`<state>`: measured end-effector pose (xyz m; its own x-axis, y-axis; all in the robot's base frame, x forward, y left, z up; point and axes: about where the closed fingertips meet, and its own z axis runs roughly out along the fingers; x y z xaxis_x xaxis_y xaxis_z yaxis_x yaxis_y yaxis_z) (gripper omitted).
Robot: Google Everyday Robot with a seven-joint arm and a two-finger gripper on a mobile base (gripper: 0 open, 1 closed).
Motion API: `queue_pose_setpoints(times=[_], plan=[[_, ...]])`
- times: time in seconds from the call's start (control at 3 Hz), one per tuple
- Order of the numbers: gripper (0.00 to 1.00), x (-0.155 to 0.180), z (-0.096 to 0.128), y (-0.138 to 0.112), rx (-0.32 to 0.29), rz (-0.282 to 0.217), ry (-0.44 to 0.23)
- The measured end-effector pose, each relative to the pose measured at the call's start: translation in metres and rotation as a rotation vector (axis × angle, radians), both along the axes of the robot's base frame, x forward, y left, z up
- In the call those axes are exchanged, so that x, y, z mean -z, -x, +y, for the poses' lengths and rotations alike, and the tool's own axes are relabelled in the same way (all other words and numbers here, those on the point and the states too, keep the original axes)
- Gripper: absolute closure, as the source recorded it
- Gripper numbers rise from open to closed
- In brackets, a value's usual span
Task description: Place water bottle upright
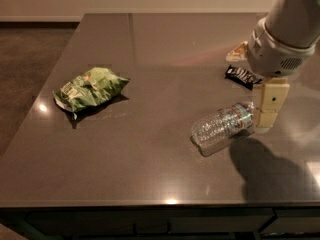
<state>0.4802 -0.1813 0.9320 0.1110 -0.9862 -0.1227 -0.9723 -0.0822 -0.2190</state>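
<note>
The water bottle point(222, 126) lies on its side on the dark grey table point(150, 174), right of the middle. It is clear and ribbed, its base points to the front left and its neck to the right. My gripper point(267, 113) hangs from the white arm point(280, 39) at the right and stands right at the bottle's neck end, covering the cap. Whether it touches the bottle I cannot tell.
A green chip bag point(90, 86) lies at the left. A dark candy bar point(240, 76) lies behind the gripper, with my gripper's other finger beyond it, partly hidden by the arm. The table's front edge runs along the bottom.
</note>
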Motion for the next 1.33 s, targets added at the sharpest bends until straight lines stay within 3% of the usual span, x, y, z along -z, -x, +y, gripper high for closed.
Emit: queue_pose_setpoints(times=[0.33,1.0,1.33], plan=[[0.0,0.024,0.006,-0.01,-0.131,0.02,0.057],[0.0,0.054,-0.003,-0.017,-0.342,0.074,0.171],[0.0,0.06,-0.006,-0.018,-0.38,0.083,0.183]])
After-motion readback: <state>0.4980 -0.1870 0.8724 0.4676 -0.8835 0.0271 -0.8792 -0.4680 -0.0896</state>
